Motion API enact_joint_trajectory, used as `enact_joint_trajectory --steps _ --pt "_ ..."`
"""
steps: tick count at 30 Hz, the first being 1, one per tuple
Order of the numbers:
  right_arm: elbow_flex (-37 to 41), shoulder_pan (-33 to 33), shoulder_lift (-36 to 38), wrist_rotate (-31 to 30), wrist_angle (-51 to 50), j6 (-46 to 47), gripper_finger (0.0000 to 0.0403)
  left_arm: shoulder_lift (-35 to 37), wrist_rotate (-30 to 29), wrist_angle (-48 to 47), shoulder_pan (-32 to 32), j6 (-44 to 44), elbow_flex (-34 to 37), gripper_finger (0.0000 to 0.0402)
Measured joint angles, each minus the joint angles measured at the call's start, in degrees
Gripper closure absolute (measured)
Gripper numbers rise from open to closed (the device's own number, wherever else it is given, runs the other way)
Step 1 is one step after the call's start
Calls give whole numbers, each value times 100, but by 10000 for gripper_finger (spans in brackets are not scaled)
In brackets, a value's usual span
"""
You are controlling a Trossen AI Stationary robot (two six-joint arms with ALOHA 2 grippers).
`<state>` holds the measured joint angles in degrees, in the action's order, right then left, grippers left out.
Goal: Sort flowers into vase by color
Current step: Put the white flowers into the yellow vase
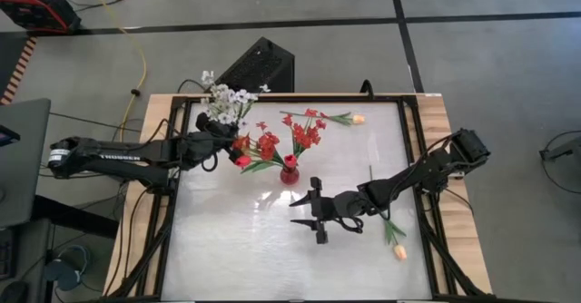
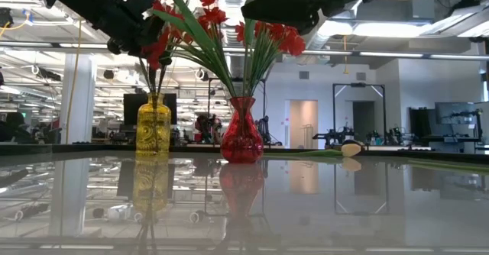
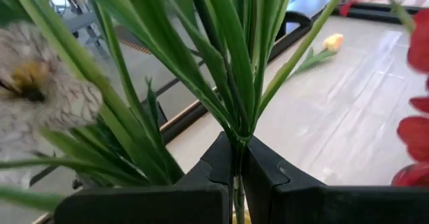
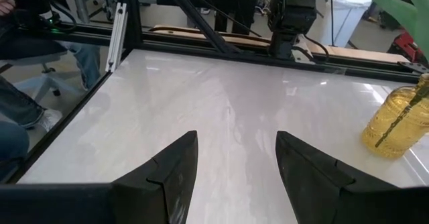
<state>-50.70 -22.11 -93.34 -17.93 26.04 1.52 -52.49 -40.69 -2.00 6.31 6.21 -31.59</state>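
A: Left end effector (image 3: pixel 236 177) pinched on a green stem (image 3: pixel 236 150) low down, above the yellow vase (image 2: pixel 153 125). Right end effector (image 4: pixel 234 160) spread, empty, mid-surface (image 1: pixel 272 239).

B: Handling?

A: Light, springy plastic, I'd judge; blossoms crush. Grip bare stem below the leaves. Red flowers (image 1: pixel 304 135) sit in the red vase (image 2: pixel 241 133). Peach tulips (image 1: pixel 399 251) lie loose; one near the right arm.

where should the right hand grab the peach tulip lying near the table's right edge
Take the peach tulip by its thin green stem, around the middle, not by the soft bud. It lies flat on the table, stem running from under the right arm to the bud, so come straight down from above with the fingers across the stem. The right hand is open nearby.
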Motion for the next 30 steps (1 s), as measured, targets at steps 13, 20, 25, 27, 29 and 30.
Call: enact_joint_trajectory --steps 13,20,25,27,29,30 --pt "0 -39 0 1 9 3 177 -2 147 643 0 117 640 401" --pt "0 -37 0 -2 9 4 177 0 195 649 0 124 640 400" --pt "0 -37 0 -2 9 4 177 0 213 651 -6 90 640 369" --pt "0 -37 0 -2 9 4 177 1 250 649 -41 46 637 349" --pt "0 -37 0 -2 9 4 177 43 261 624 -105 -8 624 330" --pt "0 -37 0 -2 7 4 177 73 265 625 -149 -39 620 321"
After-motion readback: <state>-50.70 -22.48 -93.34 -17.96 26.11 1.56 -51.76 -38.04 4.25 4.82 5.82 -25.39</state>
